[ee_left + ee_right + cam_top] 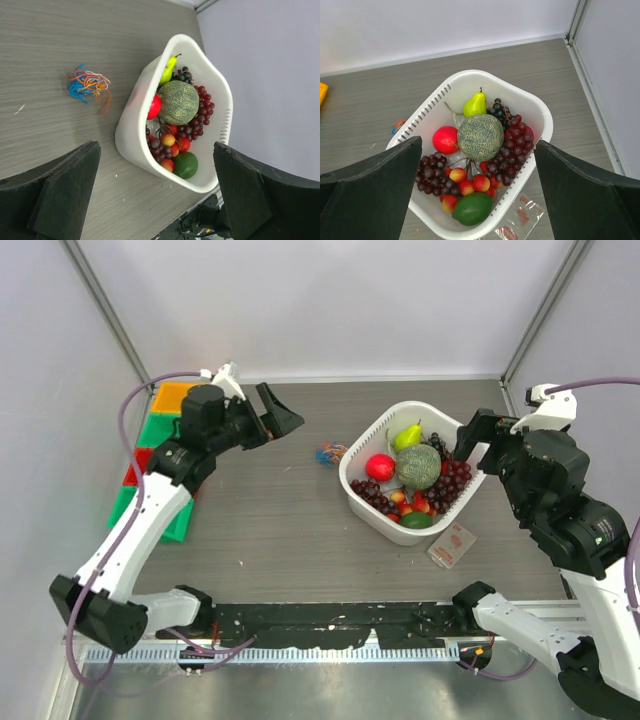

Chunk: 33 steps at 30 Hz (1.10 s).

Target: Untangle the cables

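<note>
The cables [330, 453] are a small clump of thin blue, orange and white wires lying on the grey table just left of the white basket. In the left wrist view the cables [87, 86] lie loose ahead of the fingers. My left gripper [278, 418] hangs open above the table, left of the clump and apart from it. My right gripper [473, 440] stands open over the right edge of the basket, holding nothing. In the right wrist view only a bit of the cables [398, 125] shows beyond the basket's left wall.
The white basket [377, 433] holds a melon, pear, red apple, lime, grapes and small red-and-yellow fruits. A small clear plastic bag [452, 544] lies in front of the basket. Coloured bins [160, 430] stand at the far left. Walls close in the table on three sides.
</note>
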Each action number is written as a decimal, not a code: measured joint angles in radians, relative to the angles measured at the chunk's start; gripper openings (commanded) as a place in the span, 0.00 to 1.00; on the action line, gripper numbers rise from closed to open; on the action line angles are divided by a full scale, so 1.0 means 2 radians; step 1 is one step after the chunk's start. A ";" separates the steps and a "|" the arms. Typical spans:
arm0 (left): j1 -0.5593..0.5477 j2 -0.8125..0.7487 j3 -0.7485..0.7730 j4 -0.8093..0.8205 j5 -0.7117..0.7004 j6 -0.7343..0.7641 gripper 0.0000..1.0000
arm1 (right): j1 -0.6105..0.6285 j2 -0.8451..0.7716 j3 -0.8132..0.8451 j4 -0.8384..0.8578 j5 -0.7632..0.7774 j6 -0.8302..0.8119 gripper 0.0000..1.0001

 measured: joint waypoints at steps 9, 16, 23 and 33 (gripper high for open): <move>-0.010 0.122 -0.047 0.102 -0.006 -0.077 1.00 | 0.000 -0.039 -0.051 0.014 -0.051 0.009 0.99; -0.010 0.194 -0.103 0.153 -0.081 -0.207 1.00 | 0.000 -0.099 -0.076 0.028 -0.080 0.015 0.99; -0.010 0.284 -0.107 0.178 -0.123 -0.317 1.00 | 0.000 -0.115 -0.076 0.033 -0.077 0.006 0.99; -0.023 0.419 -0.014 0.245 -0.084 -0.371 0.45 | 0.000 -0.115 -0.092 0.033 -0.090 0.007 0.99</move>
